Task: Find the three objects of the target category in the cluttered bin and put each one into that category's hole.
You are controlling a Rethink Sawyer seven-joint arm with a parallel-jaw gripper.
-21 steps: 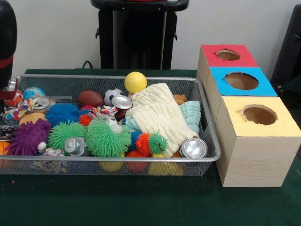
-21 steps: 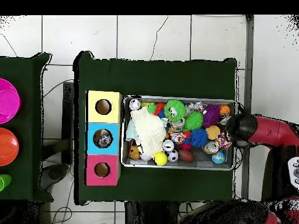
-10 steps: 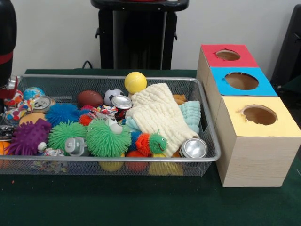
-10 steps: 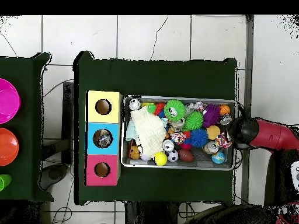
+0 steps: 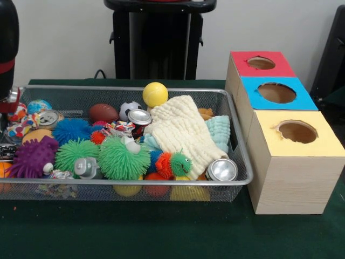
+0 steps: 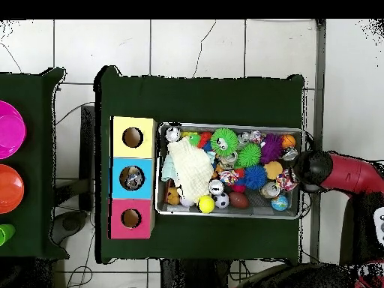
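No lettering or brand can be read on anything; the cans show mostly plain silver ends.

You have the wire bin [image 5: 237, 181] on the green surface [image 5: 161, 232], packed edge to edge. Against its front rim a silver can [image 5: 221, 170] stands tilted on end at the corner nearest the boxes. A second can [image 5: 139, 117] sits mid-bin, touching the cream cloth [image 5: 180, 132]. A third can [image 5: 48, 118] lies at the arm's end, beside the globe ball [image 5: 38, 106]. The yellow ball [image 5: 155, 94] rests against the back rim, with the soccer ball [image 5: 128, 109] and brown football [image 5: 103, 113] just beside it. Green spiky balls [image 5: 123, 158] and a purple one [image 5: 32, 157] fill the front half.

The arm [image 6: 341, 171] hangs over the bin's short end, away from the boxes. You cannot tell how the fingers stand; the arm's black end [image 5: 8, 48] hides them.

The three boxes touch in a row just beside the bin: yellow-topped box [image 5: 299, 137], blue-topped box [image 5: 276, 93], red-topped box [image 5: 261, 63], each with one round hole. In the overhead view something lies inside the blue hole [image 6: 133, 178].

Open surface runs along the bin's front edge and behind it.
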